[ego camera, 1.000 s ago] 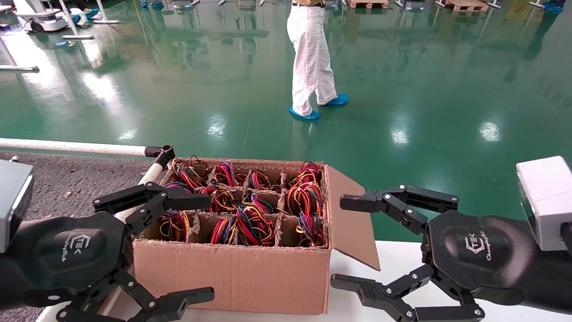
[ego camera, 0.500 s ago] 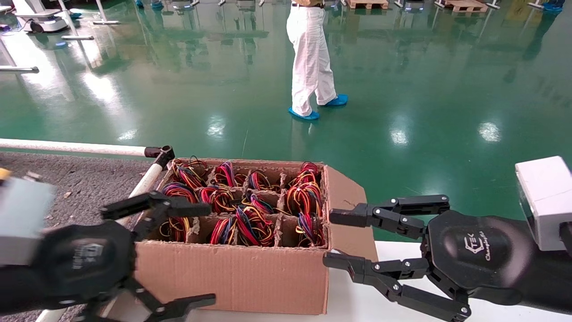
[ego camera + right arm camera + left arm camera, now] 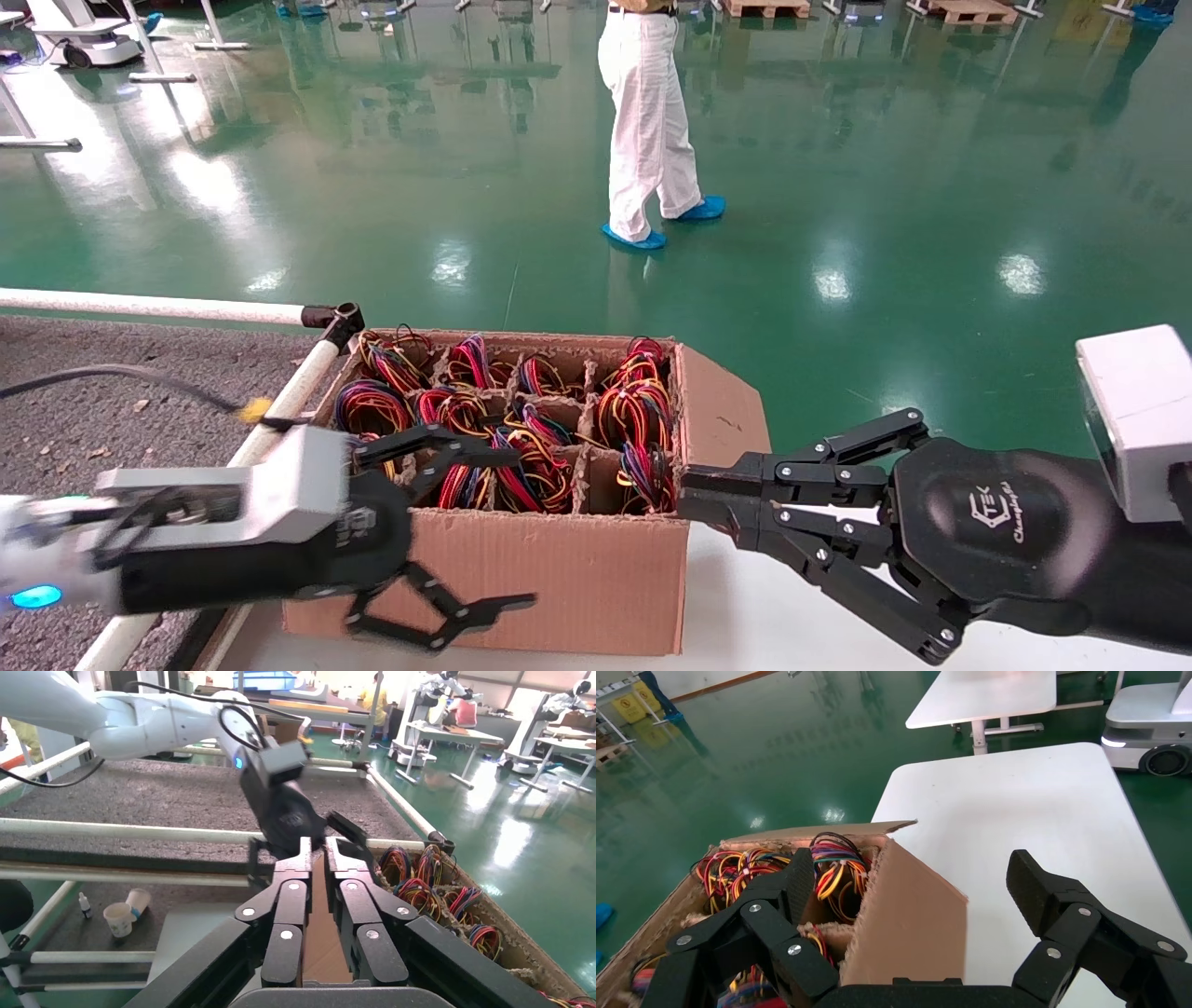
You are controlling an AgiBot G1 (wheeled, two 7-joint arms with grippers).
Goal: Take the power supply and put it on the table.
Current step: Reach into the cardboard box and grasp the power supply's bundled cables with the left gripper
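Observation:
The power supplies sit in the compartments of a brown carton (image 3: pixel 521 568). Only their looped red, yellow and black wire bundles (image 3: pixel 633 410) show; the metal boxes are hidden. My left gripper (image 3: pixel 523 529) is open and straddles the carton's near wall, one finger over the bundles and one in front of the box. In the left wrist view the left gripper (image 3: pixel 916 888) has that cardboard wall between its fingers. My right gripper (image 3: pixel 694 499) is shut on the carton's right flap (image 3: pixel 722 419); cardboard fills the narrow gap of the right gripper (image 3: pixel 316 846). The dark speckled table (image 3: pixel 140 373) lies left of the carton.
The carton stands on a smooth white tabletop (image 3: pixel 792 606). A white pipe rail (image 3: pixel 149 306) edges the table. A person in white trousers (image 3: pixel 647 121) stands on the green floor beyond. Small cups (image 3: pixel 119 917) sit on a lower shelf.
My left gripper swung right and turned, ending astride the carton's near wall. My right gripper went from wide open to shut on the right flap, which now stands more upright.

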